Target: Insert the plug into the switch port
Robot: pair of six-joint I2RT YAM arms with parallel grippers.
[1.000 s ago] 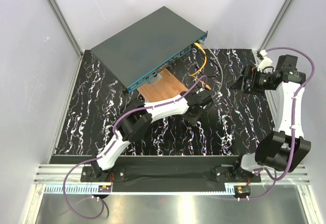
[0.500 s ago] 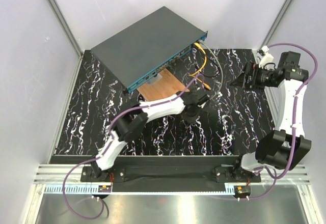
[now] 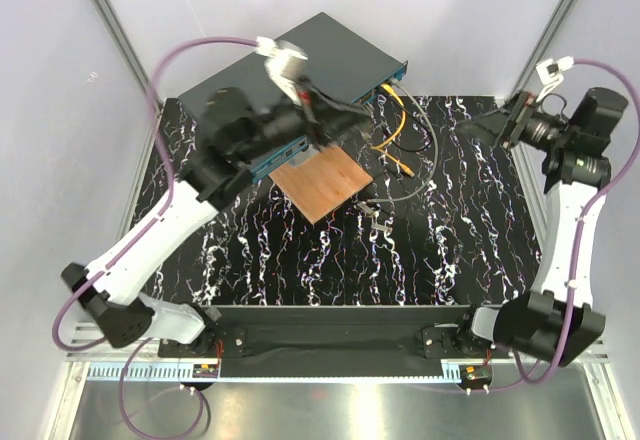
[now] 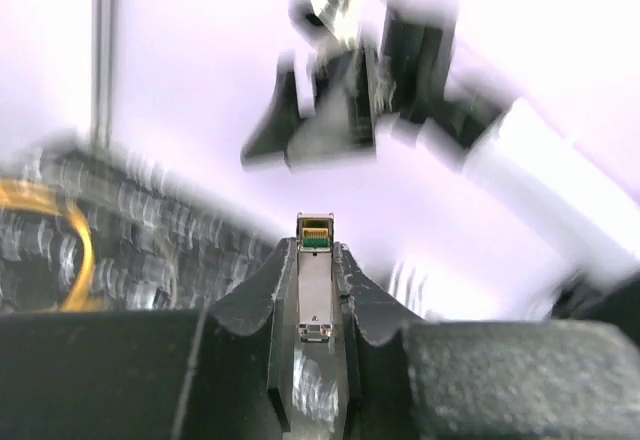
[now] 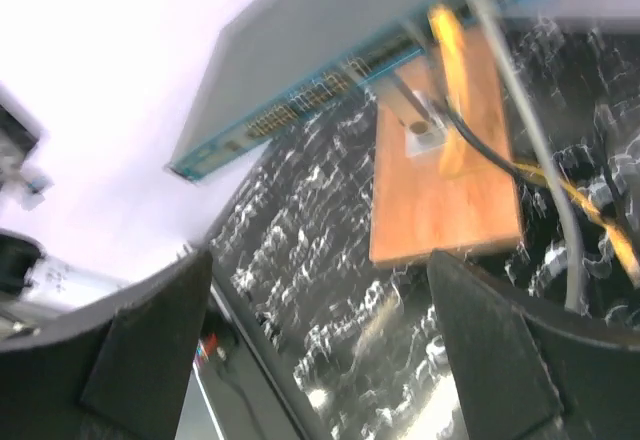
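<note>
My left gripper (image 4: pixel 314 252) is shut on the plug (image 4: pixel 314 278), a slim silver metal module with a green and gold end sticking out past the fingertips. In the top view the left gripper (image 3: pixel 345 122) is raised and blurred over the front of the switch (image 3: pixel 290 70), a flat dark grey-green box. It hides part of the teal port face (image 3: pixel 268 168). The row of ports (image 5: pixel 318 90) shows in the right wrist view. My right gripper (image 3: pixel 492 125) is open and empty, high at the right (image 5: pixel 325 350).
A copper-brown plate (image 3: pixel 325 185) lies on the black marbled mat (image 3: pixel 460 240) in front of the switch. Yellow (image 3: pixel 397 120) and grey (image 3: pixel 428 132) cables run from the right-hand ports onto the mat. White walls stand close behind and at both sides.
The left arm has swung from low on the mat beside the plate up and back to the switch's front face, fast enough to blur. The right gripper has lifted.
</note>
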